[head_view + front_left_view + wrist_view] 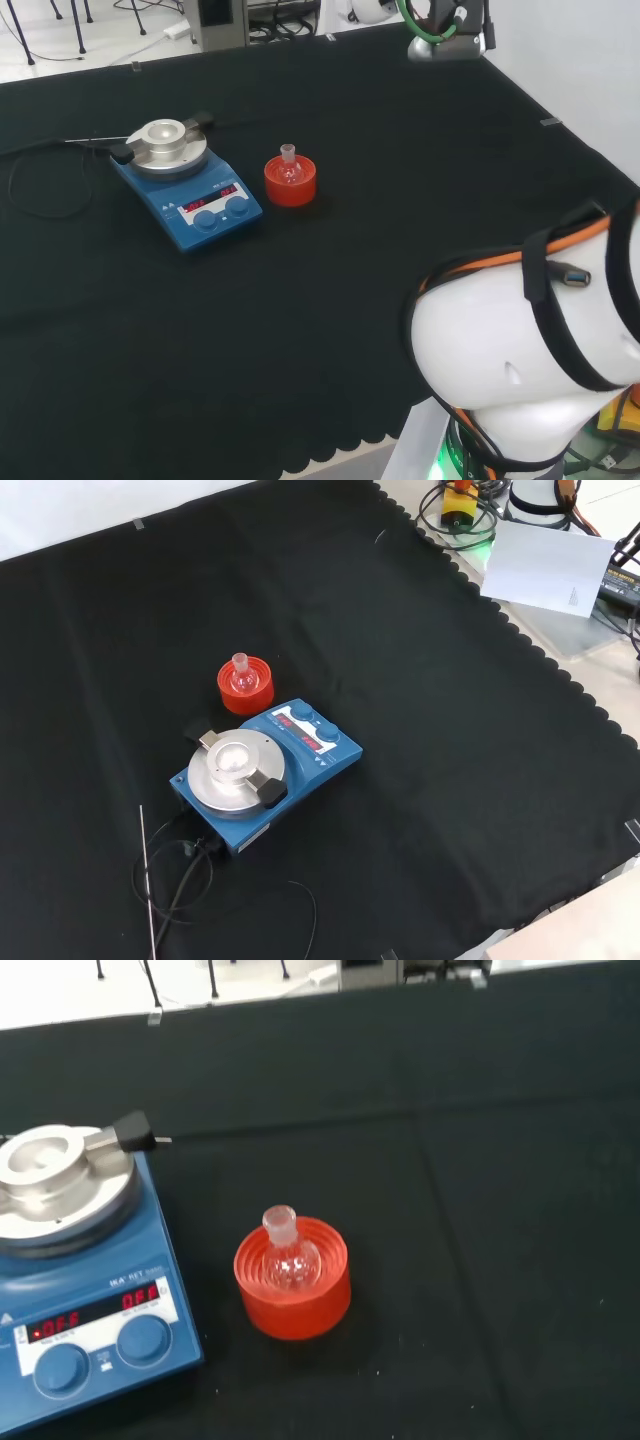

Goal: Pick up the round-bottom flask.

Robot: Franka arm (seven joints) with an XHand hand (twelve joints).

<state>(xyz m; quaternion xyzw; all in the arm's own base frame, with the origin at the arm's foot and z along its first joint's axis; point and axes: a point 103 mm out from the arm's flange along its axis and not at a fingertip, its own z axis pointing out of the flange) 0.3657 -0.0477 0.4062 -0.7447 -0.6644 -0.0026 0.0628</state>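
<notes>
A small clear flask (285, 1258) is seated neck-up in a red stand (293, 1280) just beside a blue stirrer (75, 1280), well in from the table edges. The hand's state cannot be told. The stand could be dragged along if the flask is lifted askew.

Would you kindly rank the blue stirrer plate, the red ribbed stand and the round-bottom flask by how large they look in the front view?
Largest to smallest, front view:
1. Blue stirrer plate
2. Red ribbed stand
3. Round-bottom flask, which sits in the stand

They stand close together, so nearness to the camera hardly skews the order.
</notes>
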